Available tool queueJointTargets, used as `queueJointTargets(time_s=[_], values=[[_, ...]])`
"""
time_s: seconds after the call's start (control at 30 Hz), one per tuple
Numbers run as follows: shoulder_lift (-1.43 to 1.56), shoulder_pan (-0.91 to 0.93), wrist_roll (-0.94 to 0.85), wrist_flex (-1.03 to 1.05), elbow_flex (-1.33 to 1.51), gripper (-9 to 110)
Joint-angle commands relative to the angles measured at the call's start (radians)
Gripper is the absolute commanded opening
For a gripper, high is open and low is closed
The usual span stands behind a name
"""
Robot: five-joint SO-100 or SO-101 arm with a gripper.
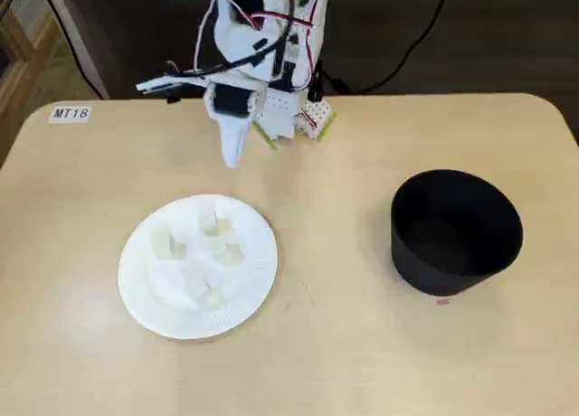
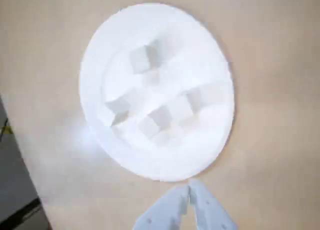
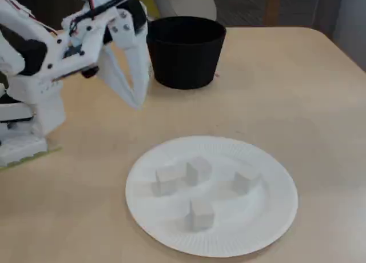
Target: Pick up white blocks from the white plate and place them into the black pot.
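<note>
The white plate [image 1: 140, 294] [image 2: 95, 55] [image 3: 269, 223] lies on the tan table with several white blocks [image 1: 210, 253] [image 2: 142, 59] [image 3: 200, 211] scattered in its middle. The black pot [image 1: 457, 231] [image 3: 186, 54] stands apart from it, to the right in a fixed view [image 1: 457, 231] and behind the plate in the other. My white gripper [image 1: 232, 158] [image 2: 189, 189] [image 3: 137, 103] hangs shut above the table, just short of the plate's rim, with nothing between its fingers. No block shows inside the pot from these angles.
The arm's white base [image 1: 289, 118] [image 3: 23, 143] stands at the table's back edge. A label reading MT18 [image 1: 71, 114] is stuck near the back left corner. A small pink mark [image 1: 442, 300] lies in front of the pot. Black cables run behind the table.
</note>
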Motion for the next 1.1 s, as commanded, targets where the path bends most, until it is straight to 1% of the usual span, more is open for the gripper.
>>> queueJointTargets(time_s=[0.0, 0.17, 0.37, 0.57, 0.7, 0.8, 0.9, 1.07], values=[[-0.233, 0.064, -0.092, 0.097, -0.206, -2], [-0.525, 0.087, -0.25, 0.175, -0.428, -2], [-0.689, 0.106, -0.4, 0.176, -0.583, -2], [-0.822, 0.1, -0.453, 0.193, -0.713, -2], [-0.905, 0.092, -0.445, 0.198, -0.773, -2], [-0.922, 0.087, -0.462, 0.202, -0.796, 15], [-0.928, 0.086, -0.457, 0.202, -0.813, 21], [-0.946, 0.081, -0.46, 0.196, -0.822, 27]])
